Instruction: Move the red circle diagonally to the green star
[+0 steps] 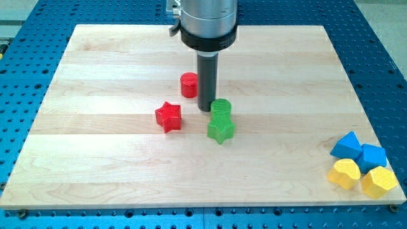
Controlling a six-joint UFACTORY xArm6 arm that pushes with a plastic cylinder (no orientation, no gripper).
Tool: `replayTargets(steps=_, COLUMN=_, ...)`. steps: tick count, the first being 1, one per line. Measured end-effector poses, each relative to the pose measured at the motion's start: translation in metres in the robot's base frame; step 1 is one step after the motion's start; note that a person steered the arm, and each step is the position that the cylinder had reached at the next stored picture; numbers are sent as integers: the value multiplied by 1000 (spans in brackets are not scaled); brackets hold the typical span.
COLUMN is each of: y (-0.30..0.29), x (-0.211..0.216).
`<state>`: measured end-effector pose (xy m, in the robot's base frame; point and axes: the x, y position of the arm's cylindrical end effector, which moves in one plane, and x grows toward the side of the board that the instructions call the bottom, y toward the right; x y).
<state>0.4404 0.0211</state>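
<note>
Standing bare, holding nothing, my tip sits just right of the red circle; green star lies below-right, so the push is still to do.

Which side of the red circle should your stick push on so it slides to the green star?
I have no tool to grip with, so I would push. The red circle is a short round block lying flat; the green star sits toward the view's bottom right of it. So I would probably press its top-left side. My tip now stands on its right, beside the green circle, so it must go round first.
</note>
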Motion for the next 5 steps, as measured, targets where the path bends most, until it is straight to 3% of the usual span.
replayTargets(steps=1, y=34, x=0)
replayTargets(steps=2, y=23, x=-11)
replayTargets(steps=5, y=-76, x=-67)
